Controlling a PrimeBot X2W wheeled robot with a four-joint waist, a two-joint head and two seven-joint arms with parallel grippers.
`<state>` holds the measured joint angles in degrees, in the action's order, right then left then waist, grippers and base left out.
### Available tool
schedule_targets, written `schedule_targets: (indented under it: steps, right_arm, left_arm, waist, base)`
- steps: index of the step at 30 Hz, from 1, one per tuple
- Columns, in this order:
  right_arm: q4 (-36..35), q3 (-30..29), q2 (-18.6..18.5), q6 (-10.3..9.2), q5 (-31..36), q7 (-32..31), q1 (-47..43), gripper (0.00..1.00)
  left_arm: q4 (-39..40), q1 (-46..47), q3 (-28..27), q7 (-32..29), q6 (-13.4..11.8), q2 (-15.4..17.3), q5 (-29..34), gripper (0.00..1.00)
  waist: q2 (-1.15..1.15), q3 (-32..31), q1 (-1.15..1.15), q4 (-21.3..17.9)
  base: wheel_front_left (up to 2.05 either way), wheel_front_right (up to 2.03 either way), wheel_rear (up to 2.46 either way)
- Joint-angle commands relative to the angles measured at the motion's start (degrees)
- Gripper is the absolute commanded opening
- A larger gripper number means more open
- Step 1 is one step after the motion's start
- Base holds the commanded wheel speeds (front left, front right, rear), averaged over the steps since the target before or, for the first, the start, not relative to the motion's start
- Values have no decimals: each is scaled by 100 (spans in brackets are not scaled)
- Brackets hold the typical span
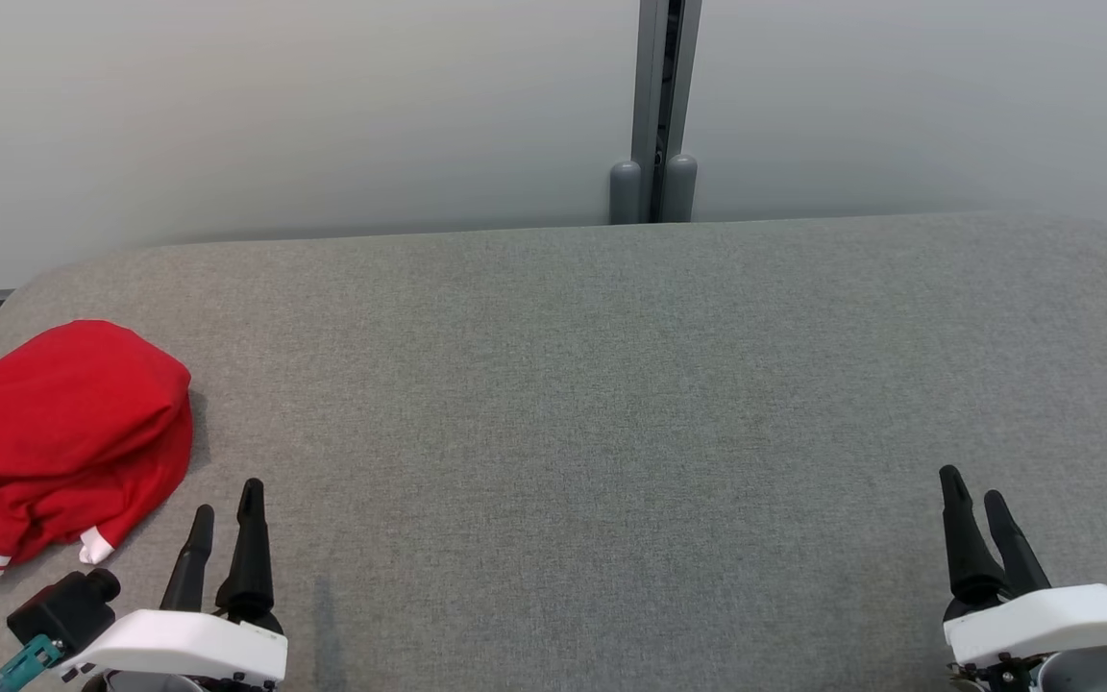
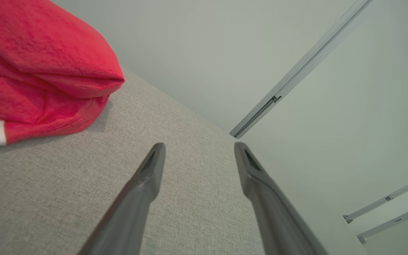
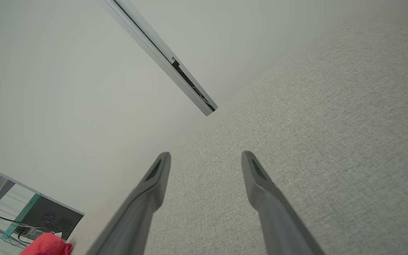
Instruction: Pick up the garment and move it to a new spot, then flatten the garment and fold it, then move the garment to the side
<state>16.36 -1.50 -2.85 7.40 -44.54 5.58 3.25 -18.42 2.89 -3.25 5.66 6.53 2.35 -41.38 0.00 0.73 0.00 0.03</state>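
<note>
Tabletop covered in grey woven fabric spreads across most of the head view, its far edge meeting a pale wall split by an upright metal channel. At the table's left edge lies the red garment, bunched into a loose heap with a red-and-white striped hem and a small white tab at its near side; part of it runs out of the picture. Next in size, the left gripper sits at the lower left, white wrist housing low, its two dark fingers pointing away from the robot just beside the garment's near corner but not touching it. The right gripper is in the matching pose at the lower right, well apart from the garment. Both wrist views show each pair of fingers spread wide above bare fabric, with nothing between them.
</note>
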Motion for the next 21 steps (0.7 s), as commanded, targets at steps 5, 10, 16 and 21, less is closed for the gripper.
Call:
schedule_targets:
  steps: [5,10,16,21]
  right_arm:
    - [-1,19,-54,8,509,138,74,100]
    - [14,20,-56,8,866,221,72,100]
    - [69,19,-49,9,1263,311,94,100]
    - [127,23,-42,9,1580,390,97,100]
  left_arm:
    - [23,116,3,122,-23,42,444,100]
    - [-30,113,34,209,-30,44,772,100]
    - [-84,130,53,300,-43,46,1136,100]
    - [-131,127,68,374,-51,48,1432,100]
  waist:
    - [0,-17,0,4]
    - [0,-13,0,8]
    - [0,-7,0,13]
    - [0,-3,0,18]
  base:
    - [0,0,0]
    - [0,0,0]
    - [0,0,0]
    - [0,0,0]
